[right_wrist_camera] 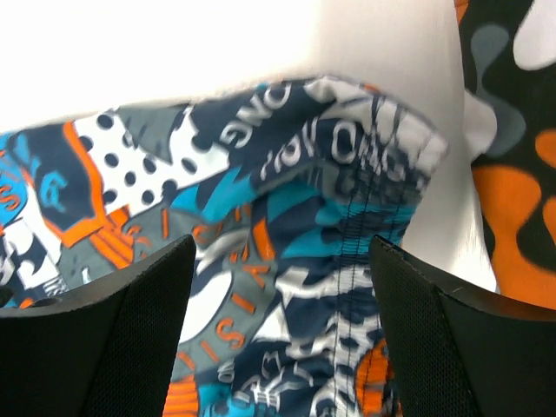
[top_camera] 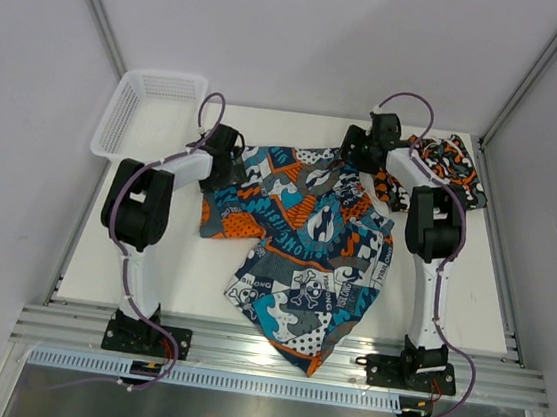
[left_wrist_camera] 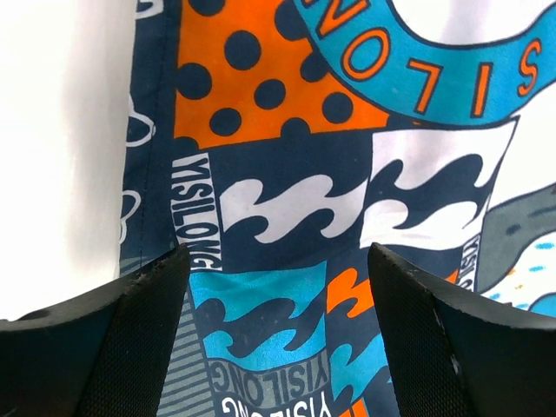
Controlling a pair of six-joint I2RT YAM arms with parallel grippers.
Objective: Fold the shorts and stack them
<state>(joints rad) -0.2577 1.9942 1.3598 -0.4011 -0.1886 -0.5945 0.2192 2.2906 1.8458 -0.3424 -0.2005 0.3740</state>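
Black textured fingers (left_wrist_camera: pixel 130 334) of the left gripper (left_wrist_camera: pixel 278 261) stand wide apart, empty, over soft cartoon-print shorts (top_camera: pixel 303 257) sprawled on the table (top_camera: pixel 150 274). The right gripper (right_wrist_camera: pixel 278 252) gapes empty above their rumpled stitched hem. Camouflage shorts (top_camera: pixel 454 168) lie bunched behind the right arm (top_camera: pixel 435 226), half hidden.

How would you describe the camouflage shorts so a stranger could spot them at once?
On the white table, look to the far right corner, beyond the right arm. The camouflage shorts lie bunched there. Unlike the blue cartoon shorts spread across the middle, they carry orange, black and white blotches, no lettering.
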